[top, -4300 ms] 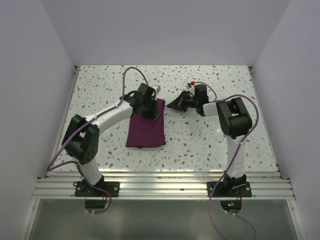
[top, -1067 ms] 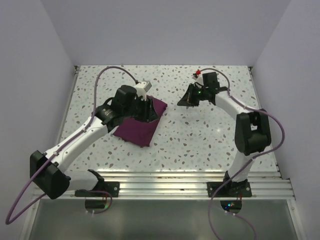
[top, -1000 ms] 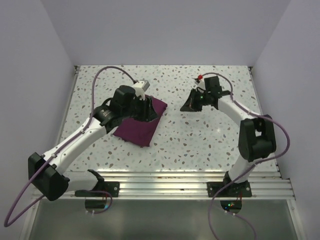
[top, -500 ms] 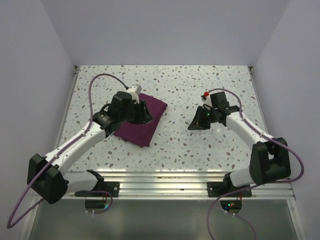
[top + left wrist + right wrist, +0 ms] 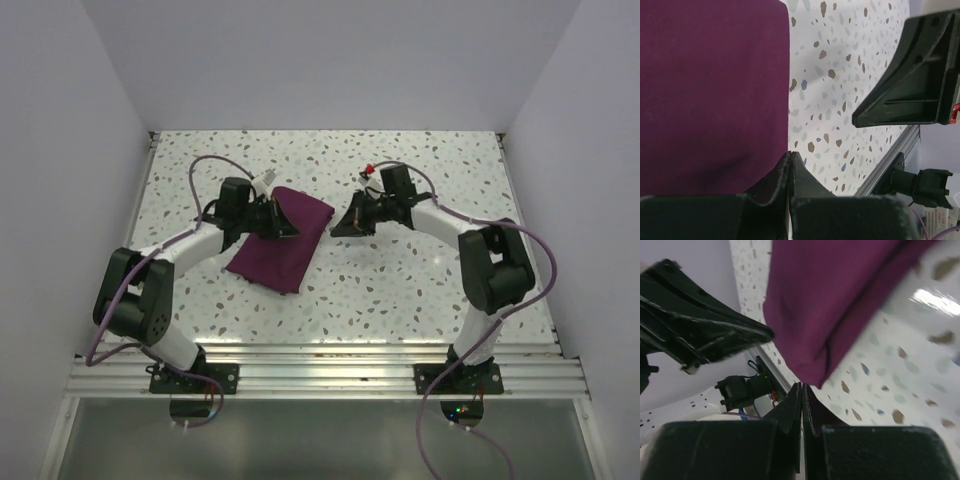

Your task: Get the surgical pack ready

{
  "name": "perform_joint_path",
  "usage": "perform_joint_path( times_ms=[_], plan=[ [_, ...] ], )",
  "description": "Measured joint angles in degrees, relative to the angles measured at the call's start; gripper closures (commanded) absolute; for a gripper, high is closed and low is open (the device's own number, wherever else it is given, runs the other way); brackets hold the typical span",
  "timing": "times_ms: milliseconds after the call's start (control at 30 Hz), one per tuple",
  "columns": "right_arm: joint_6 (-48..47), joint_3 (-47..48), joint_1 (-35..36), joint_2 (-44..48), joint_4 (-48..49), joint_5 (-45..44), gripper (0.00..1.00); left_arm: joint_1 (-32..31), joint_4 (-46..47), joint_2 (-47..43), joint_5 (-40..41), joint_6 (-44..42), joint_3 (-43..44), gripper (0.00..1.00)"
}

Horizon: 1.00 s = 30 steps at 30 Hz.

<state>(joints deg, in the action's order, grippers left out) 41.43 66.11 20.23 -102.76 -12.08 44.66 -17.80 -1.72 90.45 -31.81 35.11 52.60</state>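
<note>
Since half a second ago the right arm has swung back in toward the bundle, and the left arm has folded its elbow nearer its base. The left pincer (image 5: 288,226) has its fingers pressed together, nothing between them, and hovers over the far half of the surgical pack (image 5: 272,252), tips near the pack's right edge. The right pincer (image 5: 338,230) is likewise pressed shut and empty, just beside the pack's far right corner, pointing at it. The pack, a plum-purple folded cloth bundle, lies flat on the speckled table (image 5: 410,290), turned slightly askew.
</note>
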Motion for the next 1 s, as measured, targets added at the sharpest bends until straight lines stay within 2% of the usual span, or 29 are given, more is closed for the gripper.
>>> perform_joint_path(
  times_ms=[167, 300, 400, 767, 1000],
  plan=[
    [8.9, 5.7, 5.3, -7.1, 13.5, 2.3, 1.0, 0.0, 1.2, 0.0, -1.5, -0.4, -2.6, 1.0],
    [16.6, 6.4, 5.7, -12.9, 24.2, 3.4, 1.0, 0.0, -0.8, 0.1, -1.4, -1.7, -4.3, 1.0],
    [20.5, 7.7, 5.6, -18.1, 28.5, 4.1, 1.0, 0.0, -1.8, 1.1, -1.4, -2.9, -4.6, 1.0],
    [22.8, 9.2, 5.9, -25.6, 32.6, 4.6, 1.0, 0.0, -5.4, 2.8, 0.0, -7.8, -4.6, 1.0],
    [20.2, 11.7, 4.0, -26.8, 30.4, 5.4, 1.0, 0.0, -8.4, -0.7, 1.0, -9.4, -6.0, 1.0]
  ],
)
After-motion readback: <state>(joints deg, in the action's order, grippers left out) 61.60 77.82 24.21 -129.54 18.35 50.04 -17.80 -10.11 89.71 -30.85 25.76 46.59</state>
